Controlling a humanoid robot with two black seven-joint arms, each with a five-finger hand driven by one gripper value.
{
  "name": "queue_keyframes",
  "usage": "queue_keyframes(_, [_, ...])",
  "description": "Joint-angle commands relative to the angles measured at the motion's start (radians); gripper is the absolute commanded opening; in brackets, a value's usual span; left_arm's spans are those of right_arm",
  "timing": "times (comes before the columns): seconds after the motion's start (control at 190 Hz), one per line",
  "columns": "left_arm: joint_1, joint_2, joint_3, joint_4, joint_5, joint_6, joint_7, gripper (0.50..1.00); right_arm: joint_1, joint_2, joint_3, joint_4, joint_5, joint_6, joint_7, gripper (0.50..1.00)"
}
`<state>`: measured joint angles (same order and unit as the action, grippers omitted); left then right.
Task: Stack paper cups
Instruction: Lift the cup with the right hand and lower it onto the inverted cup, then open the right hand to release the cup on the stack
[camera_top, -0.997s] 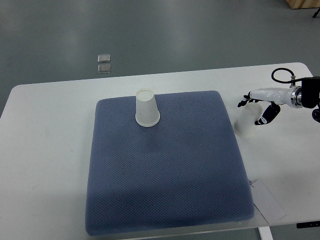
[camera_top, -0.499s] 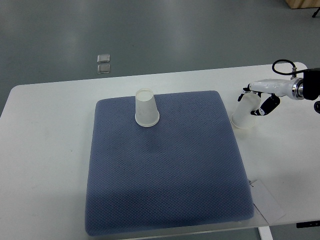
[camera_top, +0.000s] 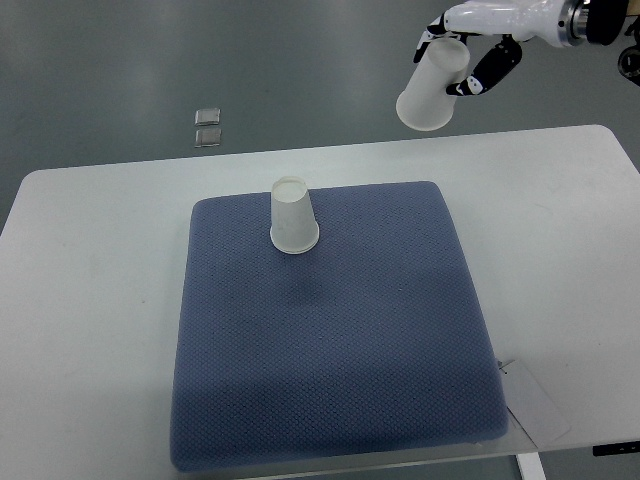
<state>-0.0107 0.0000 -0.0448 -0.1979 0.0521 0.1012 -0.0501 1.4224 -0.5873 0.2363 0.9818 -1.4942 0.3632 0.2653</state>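
Grey floor fills the upper part of the view, and below it a white table (camera_top: 90, 300) carries a large blue textured mat (camera_top: 330, 340). On the mat, toward its far edge, one paper cup (camera_top: 293, 215) stands upside down, wide rim on the fabric. The right hand (camera_top: 470, 45) enters from the upper right corner and is raised high above the far side of the table, its fingers wrapped around a second paper cup (camera_top: 432, 88) (tilted, with the open mouth pointing down and to the left). That held cup is well apart from the one on the mat, up and to its right. Two small clear squares (camera_top: 208, 126) lie on the floor beyond the table; what they are is hard to tell. A white paper tag (camera_top: 535, 405) lies at the mat's near right corner.
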Motion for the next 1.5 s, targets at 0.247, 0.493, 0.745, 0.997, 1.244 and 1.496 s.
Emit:
queue_keyframes(0.247, [0.000, 0.000, 0.000, 0.000, -0.002, 0.000, 0.000, 1.000, 0.075, 0.238, -0.011, -0.012, -0.008, 0.017, -0.014, 0.623])
queue_keyframes(0.493, [0.000, 0.000, 0.000, 0.000, 0.000, 0.000, 0.001, 1.000, 0.073, 0.353, -0.075, -0.063, -0.014, 0.014, -0.026, 0.625])
queue_keyframes(0.745, [0.000, 0.000, 0.000, 0.000, 0.000, 0.000, 0.001, 1.000, 0.066, 0.389, -0.094, -0.103, -0.023, 0.013, -0.026, 0.633])
queue_keyframes(0.997, [0.000, 0.000, 0.000, 0.000, 0.000, 0.000, 0.001, 1.000, 0.064, 0.389, -0.144, -0.103, -0.024, 0.014, -0.026, 0.650])
queue_keyframes(1.244, [0.000, 0.000, -0.001, 0.000, 0.000, 0.000, 0.000, 1.000, 0.062, 0.412, -0.144, -0.103, -0.024, 0.014, -0.028, 0.662])
queue_keyframes(1.496, [0.000, 0.000, 0.000, 0.000, 0.000, 0.000, 0.000, 1.000, 0.052, 0.426, -0.146, -0.104, -0.026, 0.011, -0.029, 0.672])
